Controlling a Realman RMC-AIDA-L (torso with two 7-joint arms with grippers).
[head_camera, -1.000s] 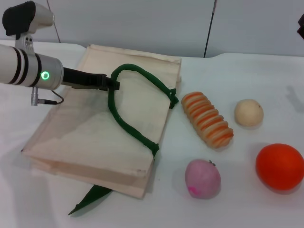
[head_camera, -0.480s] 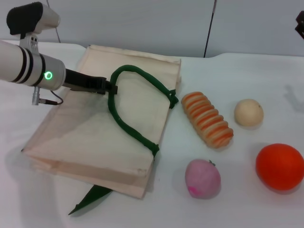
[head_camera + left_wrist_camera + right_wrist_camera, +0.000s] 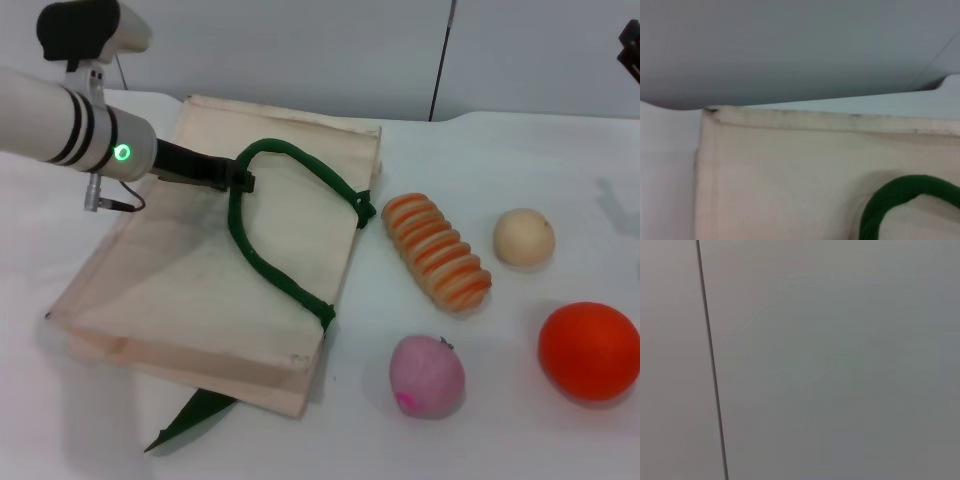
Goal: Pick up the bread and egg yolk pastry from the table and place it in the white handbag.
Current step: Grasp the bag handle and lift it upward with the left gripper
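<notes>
Your largest item is the white handbag (image 3: 215,270), a flat rectangular cream cloth tote lying across the table's (image 3: 500,440) left half, its far edge close to the table's far edge. A faint greyish smudge marks its upper face, and a thick dark green strap handle (image 3: 265,235) loops over it; a second green strap pokes out from under the near edge. Your left gripper (image 3: 238,181) reaches in from the left side above the bag, its dark fingers part open at the top of that handle loop. In the left wrist view you see the bag's cloth, a curve of the handle (image 3: 895,200) and the grey wall behind.

The ridged bread (image 3: 437,250), orange and cream striped, lies right of the bag near the table's centre. A glossy orange ball (image 3: 590,351) sits by the right edge, partly cut off. A pink round fruit (image 3: 427,376) rests toward the near edge. The smooth, pale egg yolk pastry (image 3: 524,237) sits just right of the bread, apart from it.

Your right gripper is almost out of sight, only a small dark part showing at the head view's top right.
</notes>
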